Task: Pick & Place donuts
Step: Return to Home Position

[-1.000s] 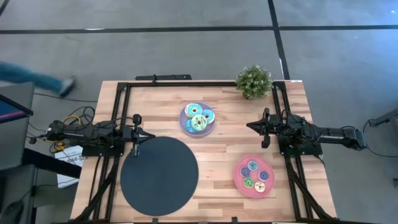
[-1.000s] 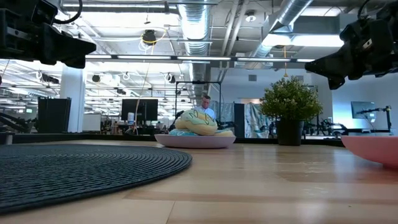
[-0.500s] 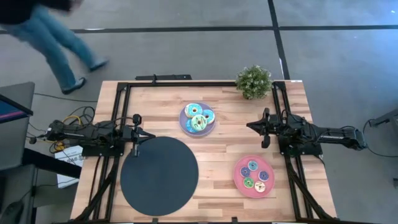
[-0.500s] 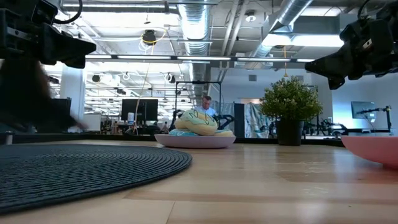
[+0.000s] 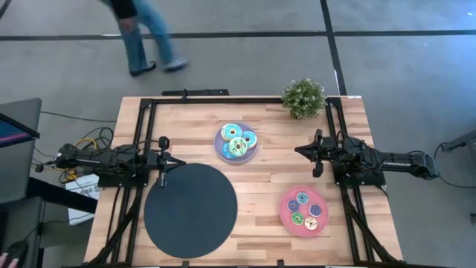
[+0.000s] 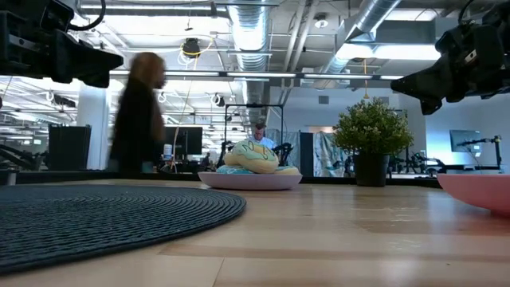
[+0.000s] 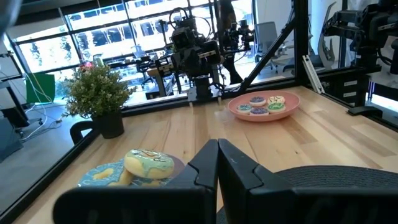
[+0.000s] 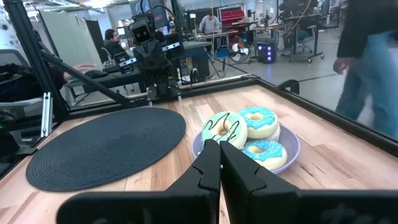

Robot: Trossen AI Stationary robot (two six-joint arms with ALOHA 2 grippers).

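Resting at the left edge of the counter point(image 5: 268, 170), the left gripper point(image 7: 217, 163) has its fingers pressed together and holds nothing; the right gripper point(image 8: 219, 163) sits the same way at the right edge. The large donuts point(image 5: 236, 141) lie piled on the lavender plate point(image 5: 219, 151) at the far middle. The small donuts point(image 5: 303, 210) lie on the pink plate point(image 5: 286, 199) at the near right. A black round mat point(image 5: 190, 211) lies near left, and a potted plant point(image 5: 303, 97) stands at the far right corner. A person point(image 5: 145, 33) is on the floor beyond the far edge.
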